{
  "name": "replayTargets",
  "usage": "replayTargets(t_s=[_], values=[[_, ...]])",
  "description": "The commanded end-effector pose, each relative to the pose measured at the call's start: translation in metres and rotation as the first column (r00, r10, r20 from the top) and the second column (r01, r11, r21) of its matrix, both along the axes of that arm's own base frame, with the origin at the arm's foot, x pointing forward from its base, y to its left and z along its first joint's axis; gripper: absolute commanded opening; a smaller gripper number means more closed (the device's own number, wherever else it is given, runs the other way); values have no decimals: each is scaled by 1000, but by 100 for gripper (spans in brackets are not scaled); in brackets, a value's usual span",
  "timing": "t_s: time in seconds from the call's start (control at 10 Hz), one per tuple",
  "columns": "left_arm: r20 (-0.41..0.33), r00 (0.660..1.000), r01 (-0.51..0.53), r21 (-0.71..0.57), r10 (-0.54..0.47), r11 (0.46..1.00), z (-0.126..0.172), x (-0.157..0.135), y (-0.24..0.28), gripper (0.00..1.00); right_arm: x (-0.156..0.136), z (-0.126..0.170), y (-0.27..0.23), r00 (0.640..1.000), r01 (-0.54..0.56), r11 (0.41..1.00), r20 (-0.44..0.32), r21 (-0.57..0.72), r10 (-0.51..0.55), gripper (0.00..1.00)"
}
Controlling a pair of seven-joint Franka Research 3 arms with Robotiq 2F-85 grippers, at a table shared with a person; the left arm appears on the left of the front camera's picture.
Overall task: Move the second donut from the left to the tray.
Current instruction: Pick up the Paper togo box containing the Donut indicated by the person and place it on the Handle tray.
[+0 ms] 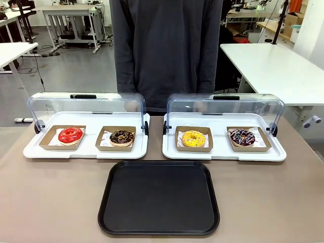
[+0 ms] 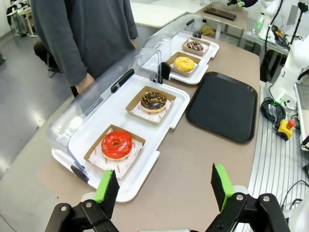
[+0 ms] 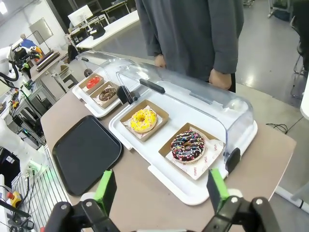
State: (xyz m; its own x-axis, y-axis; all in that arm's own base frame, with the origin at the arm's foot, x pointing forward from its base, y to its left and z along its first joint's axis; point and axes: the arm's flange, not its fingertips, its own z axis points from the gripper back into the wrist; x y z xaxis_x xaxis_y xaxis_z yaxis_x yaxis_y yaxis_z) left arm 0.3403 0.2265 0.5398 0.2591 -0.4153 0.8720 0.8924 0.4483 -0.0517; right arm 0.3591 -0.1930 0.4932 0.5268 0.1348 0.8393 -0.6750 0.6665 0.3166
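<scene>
The crumb-topped donut [image 1: 122, 137] is seated behind the tray [image 1: 159, 200]. The left hand [image 2: 164, 183] and right hand [image 3: 161, 186] are held wide open, empty.

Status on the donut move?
Left hand open, right hand open. Chocolate crumb donut in holder, not yet on black tray. Display lid raised, nothing blocking.

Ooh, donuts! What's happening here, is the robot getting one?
Nothing is being picked up yet. Four donuts sit in small brown cardboard holders on two white display trays with clear lids lifted. The one to move, the dark chocolate-glazed ring donut with tan crumbs, rests beside the red-glazed donut. The large flat black tray lies in front of them. The left claw and right claw are open, holding nothing. A person in a grey top stands across the table.
</scene>
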Motion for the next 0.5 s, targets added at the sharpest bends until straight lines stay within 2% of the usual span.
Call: replayTargets(t_s=[0.0,0.4], values=[[13,1000,10,-9,-10,1000,1,-1,-1,100,1,1,0,1000,-3,1000,25,11,3,100],[13,1000,10,-9,-10,1000,1,-1,-1,100,1,1,0,1000,-3,1000,25,11,3,100]])
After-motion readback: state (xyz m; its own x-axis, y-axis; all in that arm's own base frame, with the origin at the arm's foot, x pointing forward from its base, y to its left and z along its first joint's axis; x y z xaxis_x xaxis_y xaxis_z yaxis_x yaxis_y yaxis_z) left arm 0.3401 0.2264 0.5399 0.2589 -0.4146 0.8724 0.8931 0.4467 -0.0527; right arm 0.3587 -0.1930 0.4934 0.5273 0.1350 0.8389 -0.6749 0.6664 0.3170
